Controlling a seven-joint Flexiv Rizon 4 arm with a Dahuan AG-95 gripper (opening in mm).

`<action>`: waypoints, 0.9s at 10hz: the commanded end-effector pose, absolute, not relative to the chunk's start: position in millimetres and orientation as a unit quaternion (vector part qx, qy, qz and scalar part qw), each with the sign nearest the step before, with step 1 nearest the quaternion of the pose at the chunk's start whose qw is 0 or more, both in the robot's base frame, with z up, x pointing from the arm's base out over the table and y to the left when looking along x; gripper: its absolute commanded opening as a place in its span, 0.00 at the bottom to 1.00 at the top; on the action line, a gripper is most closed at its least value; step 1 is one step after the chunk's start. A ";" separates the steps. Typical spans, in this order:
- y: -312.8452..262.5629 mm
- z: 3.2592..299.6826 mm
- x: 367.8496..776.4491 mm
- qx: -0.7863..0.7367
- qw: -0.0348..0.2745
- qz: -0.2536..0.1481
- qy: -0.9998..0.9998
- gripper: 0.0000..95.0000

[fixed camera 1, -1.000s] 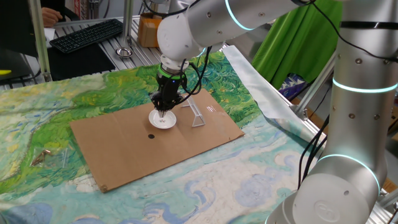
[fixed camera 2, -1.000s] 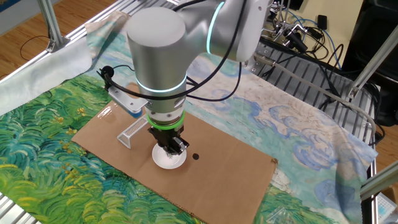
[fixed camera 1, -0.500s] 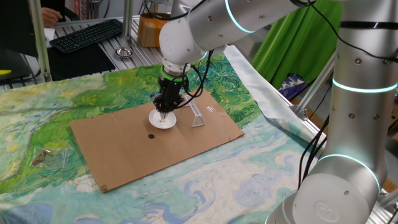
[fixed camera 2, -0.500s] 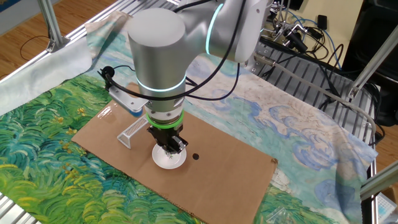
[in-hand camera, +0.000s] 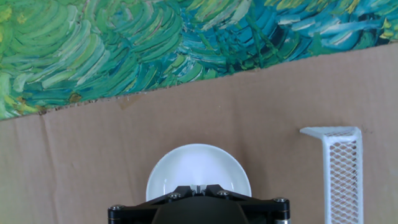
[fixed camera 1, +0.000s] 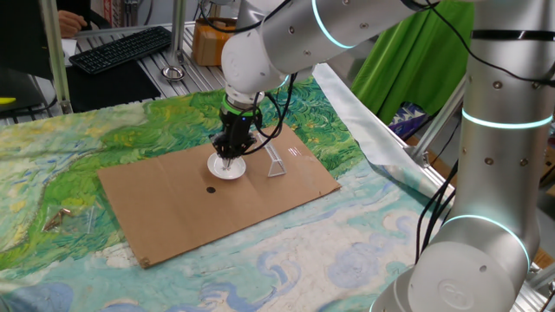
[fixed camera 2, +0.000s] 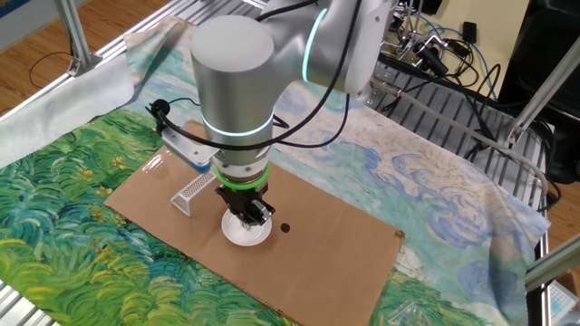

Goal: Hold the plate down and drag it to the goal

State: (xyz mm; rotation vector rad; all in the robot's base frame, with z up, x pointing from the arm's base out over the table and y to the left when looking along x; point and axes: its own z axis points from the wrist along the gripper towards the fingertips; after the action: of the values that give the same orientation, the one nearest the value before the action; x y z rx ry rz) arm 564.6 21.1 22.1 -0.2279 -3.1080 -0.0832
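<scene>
The white plate (fixed camera 1: 229, 168) lies on the brown cardboard sheet (fixed camera 1: 173, 212). It also shows in the other fixed view (fixed camera 2: 246, 232) and in the hand view (in-hand camera: 198, 167). My gripper (fixed camera 1: 229, 157) stands upright over the plate's centre with its jaws shut together, tips down on the dish. It shows too in the other fixed view (fixed camera 2: 246, 217) and in the hand view (in-hand camera: 199, 186). The goal, a white mesh bracket (fixed camera 1: 276, 161), stands a short gap to the plate's right; it appears in the other fixed view (fixed camera 2: 192, 193) and in the hand view (in-hand camera: 341, 168).
A small black dot (fixed camera 1: 211, 190) marks the cardboard in front of the plate, also in the other fixed view (fixed camera 2: 285, 227). A painted green-blue cloth (fixed camera 1: 104, 139) covers the table. A keyboard (fixed camera 1: 121, 48) and an orange box (fixed camera 1: 208, 43) sit at the back.
The arm has hardly moved, with the plate under its tips; the shift is very small.
</scene>
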 end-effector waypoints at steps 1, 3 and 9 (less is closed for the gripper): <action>20.3 21.2 563.4 -0.069 0.010 -0.025 -0.997 0.00; 20.3 20.6 563.6 -0.068 0.010 -0.025 -0.997 0.00; 20.8 16.3 565.2 -0.067 0.006 -0.022 -0.997 0.00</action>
State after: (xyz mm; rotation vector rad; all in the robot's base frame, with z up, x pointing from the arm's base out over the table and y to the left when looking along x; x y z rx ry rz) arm 565.2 20.9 16.0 -0.2086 -3.1217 -0.0707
